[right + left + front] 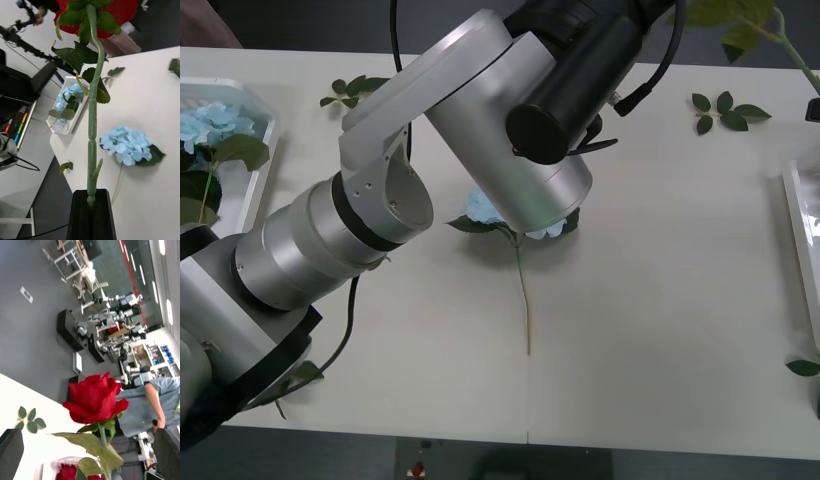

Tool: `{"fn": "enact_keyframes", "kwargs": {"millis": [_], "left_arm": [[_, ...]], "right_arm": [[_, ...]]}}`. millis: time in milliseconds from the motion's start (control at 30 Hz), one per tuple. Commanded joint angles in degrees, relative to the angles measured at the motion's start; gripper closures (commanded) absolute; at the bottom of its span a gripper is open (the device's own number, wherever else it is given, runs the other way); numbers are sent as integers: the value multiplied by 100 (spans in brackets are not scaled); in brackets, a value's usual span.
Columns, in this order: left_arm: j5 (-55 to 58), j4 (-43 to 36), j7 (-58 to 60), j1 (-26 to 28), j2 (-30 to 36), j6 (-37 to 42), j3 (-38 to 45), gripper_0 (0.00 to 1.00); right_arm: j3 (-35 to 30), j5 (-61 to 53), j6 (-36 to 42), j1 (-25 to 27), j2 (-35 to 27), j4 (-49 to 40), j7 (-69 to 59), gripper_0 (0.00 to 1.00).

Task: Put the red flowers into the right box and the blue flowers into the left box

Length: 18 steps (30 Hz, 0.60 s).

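Note:
My right gripper (91,198) is shut on the green stem of a red rose (123,11) and holds it up above the table; its stem and leaves (755,25) reach the front view's top right. My left gripper (90,435) is open, level with that rose's bloom (95,397), which stands ahead of its fingers without touching them. A blue hydrangea (480,208) lies mid-table, partly under my left arm, also seen below the held stem (125,144). The left box (255,175) holds blue flowers (210,120). The right box (798,230) holds red roses (69,471).
Loose green leaf sprigs lie at the table's back left (350,92) and back right (725,108), and another leaf (802,367) lies near the right box. My left arm (480,130) stretches across the table's middle. A person stands beyond the table's far right.

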Motion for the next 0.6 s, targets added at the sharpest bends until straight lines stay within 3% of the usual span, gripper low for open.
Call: {"fn": "enact_keyframes", "kwargs": {"millis": [33, 300, 600], "left_arm": [[790, -645, -1207, 295, 279, -50, 251, 0], [2285, -1489, -3615, 1060, 569, 662, 690, 0], [3067, -2174, -6041, 2158, 595, 1840, 1024, 0]], "right_arm": [[-79, 61, -34, 267, -526, 135, -107, 100], [-141, 360, -130, 724, -1079, 557, -72, 100], [-369, 1968, -121, 742, -1273, 574, -54, 100]]}}
